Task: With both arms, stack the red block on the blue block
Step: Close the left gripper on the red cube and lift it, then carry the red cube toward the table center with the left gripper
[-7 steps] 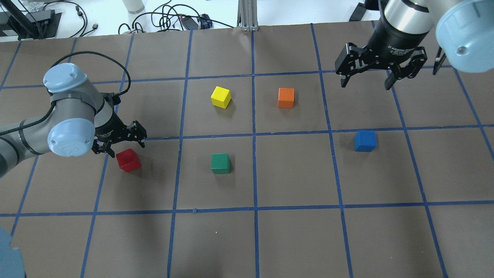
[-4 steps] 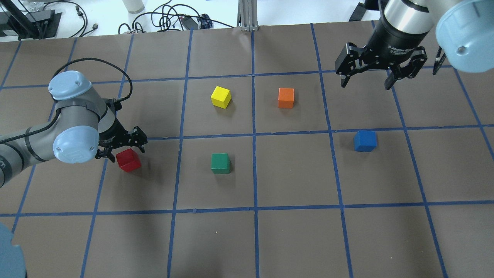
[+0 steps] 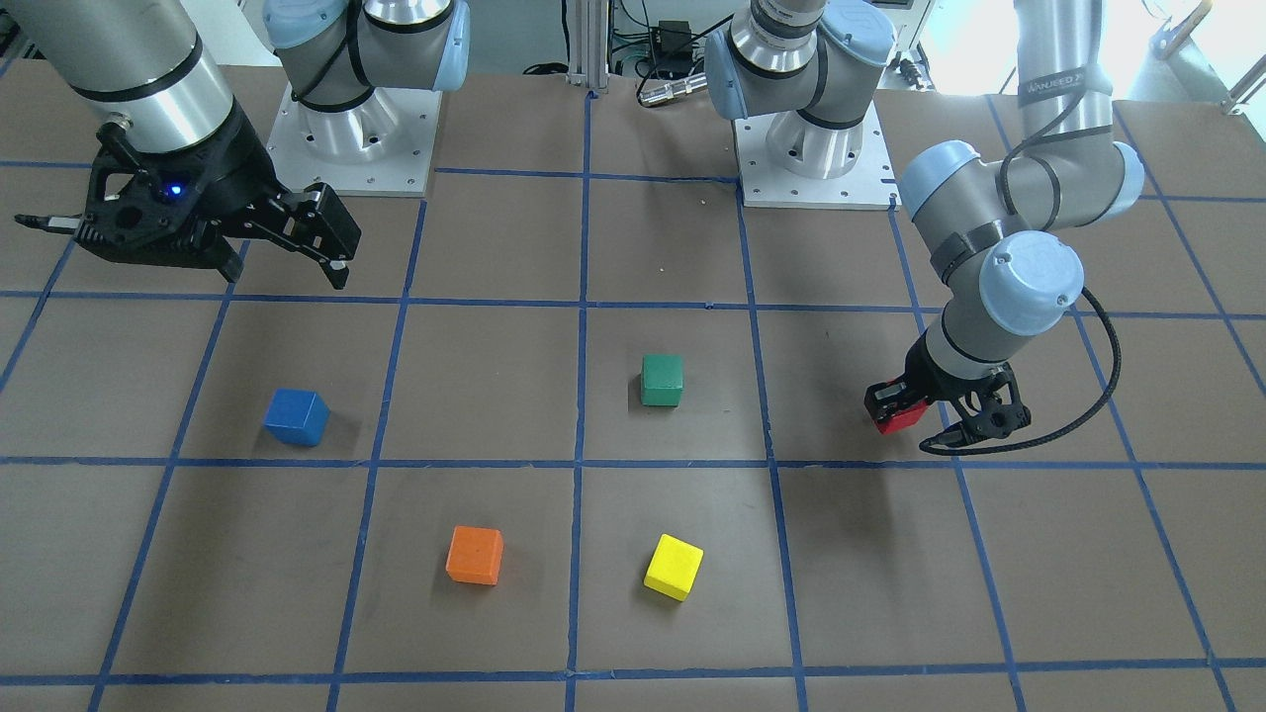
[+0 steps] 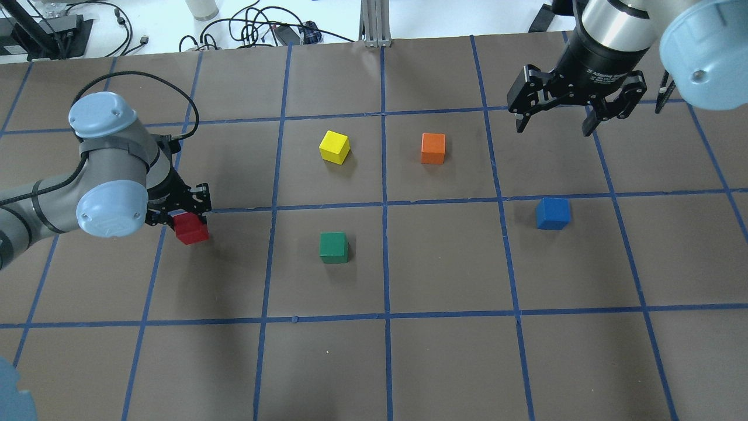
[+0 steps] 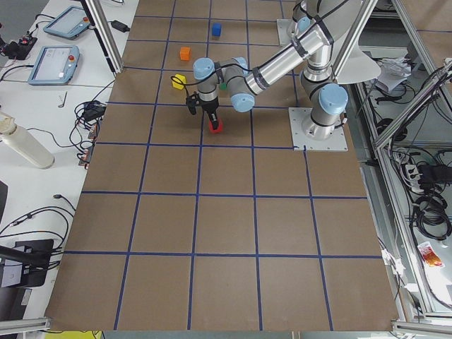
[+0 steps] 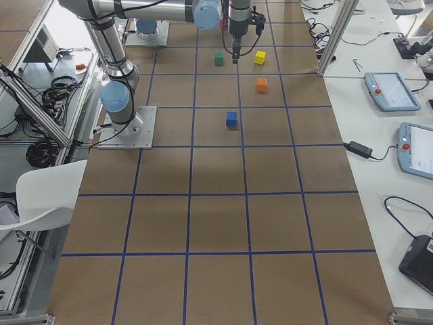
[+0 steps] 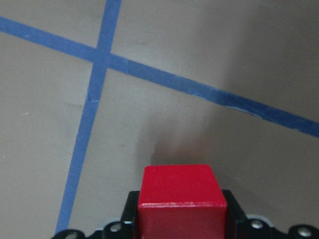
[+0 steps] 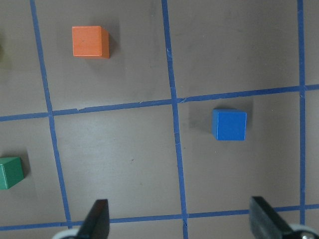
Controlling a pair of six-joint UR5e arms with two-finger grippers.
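The red block [image 4: 191,229] is between the fingers of my left gripper [image 4: 184,224], at the table's left. The left gripper is shut on it. In the left wrist view the red block [image 7: 182,199] sits clamped at the bottom edge, with a soft shadow on the brown mat beyond it. The blue block [image 4: 553,213] lies alone on the mat at the right; it also shows in the right wrist view [image 8: 229,124]. My right gripper [image 4: 554,127] is open and empty, held high beyond the blue block.
A green block [image 4: 333,247], a yellow block [image 4: 334,147] and an orange block [image 4: 433,148] lie on the mat between the two arms. Blue tape lines grid the mat. Cables [image 4: 263,29] lie past the table's far edge.
My left gripper closed on the red block. The block has shifted slightly towards the far side with the gripper. The right arm has barely moved.
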